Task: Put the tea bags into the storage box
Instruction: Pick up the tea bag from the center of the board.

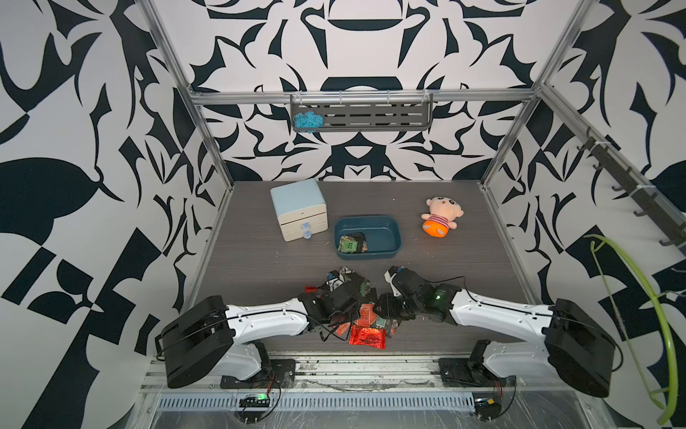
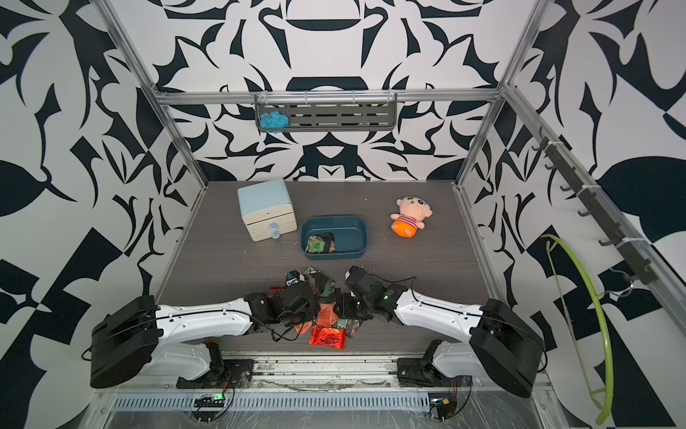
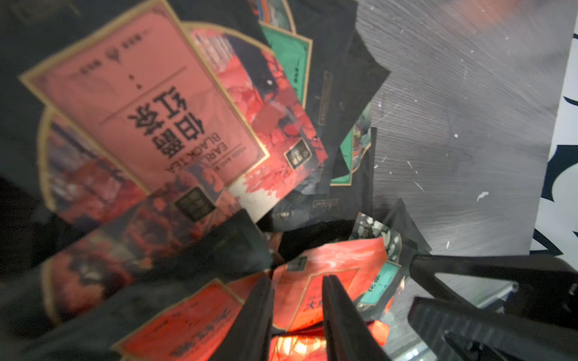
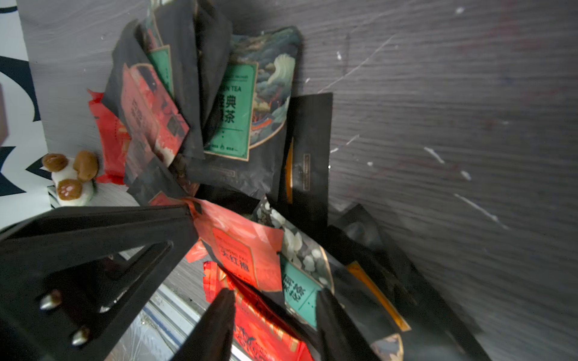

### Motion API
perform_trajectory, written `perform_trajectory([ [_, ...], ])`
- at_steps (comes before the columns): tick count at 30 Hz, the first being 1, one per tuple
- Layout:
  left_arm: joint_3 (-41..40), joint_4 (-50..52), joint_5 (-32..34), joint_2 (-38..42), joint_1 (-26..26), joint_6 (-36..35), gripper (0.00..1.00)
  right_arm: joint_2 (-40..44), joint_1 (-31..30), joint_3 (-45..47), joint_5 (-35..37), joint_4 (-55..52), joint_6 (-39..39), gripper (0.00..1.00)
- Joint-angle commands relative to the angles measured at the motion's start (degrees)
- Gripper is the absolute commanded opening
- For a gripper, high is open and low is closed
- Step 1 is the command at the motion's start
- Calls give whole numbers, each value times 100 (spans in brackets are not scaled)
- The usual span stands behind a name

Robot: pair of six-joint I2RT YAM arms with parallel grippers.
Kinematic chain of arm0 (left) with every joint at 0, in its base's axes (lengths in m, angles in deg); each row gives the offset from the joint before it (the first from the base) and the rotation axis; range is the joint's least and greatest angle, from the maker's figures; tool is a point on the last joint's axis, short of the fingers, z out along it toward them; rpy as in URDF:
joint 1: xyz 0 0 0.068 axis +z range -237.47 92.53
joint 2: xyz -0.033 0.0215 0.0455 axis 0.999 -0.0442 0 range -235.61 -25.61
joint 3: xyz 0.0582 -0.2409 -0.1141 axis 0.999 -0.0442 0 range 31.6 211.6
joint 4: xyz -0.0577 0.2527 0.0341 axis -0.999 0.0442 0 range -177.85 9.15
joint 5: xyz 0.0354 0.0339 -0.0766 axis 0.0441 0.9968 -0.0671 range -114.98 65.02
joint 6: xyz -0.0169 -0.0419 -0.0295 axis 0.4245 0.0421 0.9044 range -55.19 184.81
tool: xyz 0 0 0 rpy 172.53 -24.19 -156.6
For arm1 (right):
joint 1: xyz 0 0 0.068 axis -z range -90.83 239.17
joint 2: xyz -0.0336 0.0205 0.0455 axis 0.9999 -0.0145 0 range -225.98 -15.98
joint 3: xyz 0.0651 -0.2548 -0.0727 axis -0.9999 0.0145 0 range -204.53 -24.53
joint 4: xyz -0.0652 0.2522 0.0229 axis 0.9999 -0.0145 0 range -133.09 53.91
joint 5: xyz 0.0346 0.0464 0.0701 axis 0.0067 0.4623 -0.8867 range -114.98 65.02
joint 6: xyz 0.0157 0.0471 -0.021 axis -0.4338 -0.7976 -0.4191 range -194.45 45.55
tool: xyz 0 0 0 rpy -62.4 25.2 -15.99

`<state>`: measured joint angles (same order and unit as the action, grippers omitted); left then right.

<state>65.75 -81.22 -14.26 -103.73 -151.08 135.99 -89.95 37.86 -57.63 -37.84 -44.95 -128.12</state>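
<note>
Left tool [image 3: 297, 281] and right tool [image 4: 274, 293] straddle, part-open, the tea bags [image 1: 367, 338] heaped at the desk's [image 1: 464, 241] six o'clock; pinch just one sachet each before lifting to the storage box [image 1: 371, 255].

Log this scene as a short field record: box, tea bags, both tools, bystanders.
storage box: open-topped, mid-table
bags in box: a few, in the corner nearest the left arm
loose tea bags: overlapping pile near the front edge of the table, outside the box
left tool: down in the pile, jaws apart, orange sachet between them
right tool: down in the pile, jaws apart, red sachet between them
bystanders: two-drawer cabinet, plush doll
status: most bags not yet boxed
</note>
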Motion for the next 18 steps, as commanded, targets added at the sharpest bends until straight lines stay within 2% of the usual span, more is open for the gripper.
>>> perform_trajectory([
  [1, -25, -133, 40, -202, -44, 123, 31, -100, -63, -37, 38, 309, -73, 44],
  [3, 10, -144, 70, -306, -72, 150, 31, -180, -80, -47, 16, 376, -91, 36],
  [13, 77, -92, 175, -536, -99, 256, 31, -424, -107, 1, 50, 464, -127, 36],
  [18, 143, -101, 157, -640, -107, 265, 31, -542, -108, 23, -4, 559, -126, 30],
])
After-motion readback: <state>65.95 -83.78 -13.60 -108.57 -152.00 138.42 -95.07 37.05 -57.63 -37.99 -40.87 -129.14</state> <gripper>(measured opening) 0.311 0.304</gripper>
